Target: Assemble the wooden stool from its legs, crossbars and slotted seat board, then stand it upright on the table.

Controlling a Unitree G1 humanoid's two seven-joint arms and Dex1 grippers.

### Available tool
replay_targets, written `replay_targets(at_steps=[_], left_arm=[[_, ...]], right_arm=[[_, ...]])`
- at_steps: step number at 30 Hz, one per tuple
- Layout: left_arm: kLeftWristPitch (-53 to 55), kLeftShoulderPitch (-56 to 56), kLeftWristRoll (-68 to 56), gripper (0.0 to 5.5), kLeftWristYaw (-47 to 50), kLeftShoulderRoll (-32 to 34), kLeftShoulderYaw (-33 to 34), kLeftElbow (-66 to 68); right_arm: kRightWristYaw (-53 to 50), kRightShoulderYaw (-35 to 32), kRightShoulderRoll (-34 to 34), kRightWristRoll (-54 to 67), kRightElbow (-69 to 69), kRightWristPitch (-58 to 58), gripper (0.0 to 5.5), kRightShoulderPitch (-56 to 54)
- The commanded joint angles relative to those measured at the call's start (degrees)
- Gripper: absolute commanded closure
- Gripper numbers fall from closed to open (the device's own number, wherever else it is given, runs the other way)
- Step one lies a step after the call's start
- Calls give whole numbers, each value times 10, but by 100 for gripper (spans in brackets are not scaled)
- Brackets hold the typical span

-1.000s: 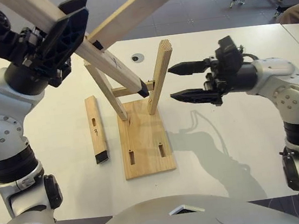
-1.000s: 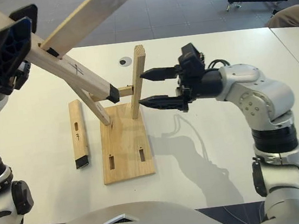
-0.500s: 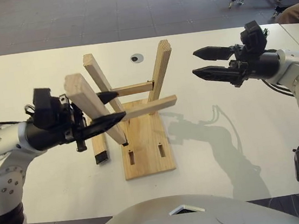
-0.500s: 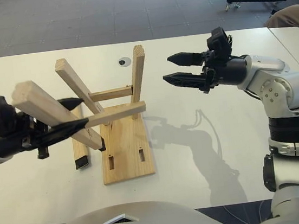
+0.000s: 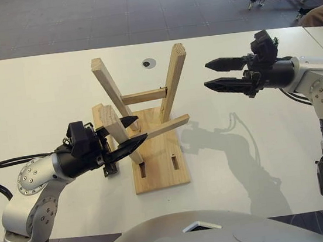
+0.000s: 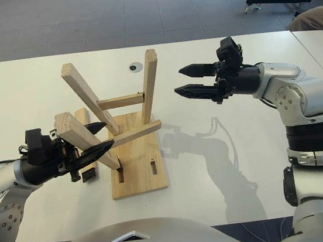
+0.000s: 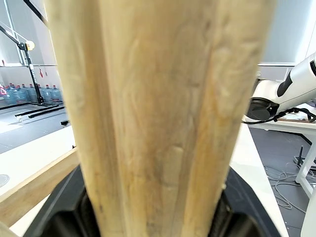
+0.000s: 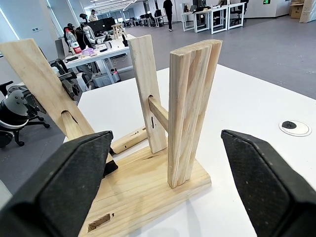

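Nearest, a leg (image 5: pixel 115 124) is clamped between the fingers of the left gripper (image 5: pixel 140 127), tilted, with its lower end at the near-left slot of the seat board (image 5: pixel 162 171). A crossbar (image 5: pixel 168 125) juts from this leg over the board. The wood is judged stiff and light, though the jutting bar probably pulls the load off-centre (its joint looks only push-fitted), so a hold on the flat faces near mid-length seems best. A spare leg (image 6: pixel 80 114) lies flat just beside the board. Farther back, two legs (image 5: pixel 173 75) are seated in the board's far end, joined by a second crossbar (image 5: pixel 143 95). To the right of them, the right gripper (image 5: pixel 206 74) hangs spread and empty above the table (image 5: pixel 39 89).
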Motion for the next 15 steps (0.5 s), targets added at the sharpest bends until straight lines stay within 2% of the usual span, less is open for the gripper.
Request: replay_targets(at_steps=[1, 10, 15], left_arm=[[10, 27, -2, 346, -30, 37, -2, -10], [6, 37, -8, 346, -70, 75, -18, -8], [13, 37, -30, 346, -76, 89, -6, -4]], right_arm=[[0, 3, 2, -9, 7, -2, 146, -15], [3, 12, 8, -18, 25, 0, 146, -33], [9, 16, 9, -26, 34, -4, 146, -37]])
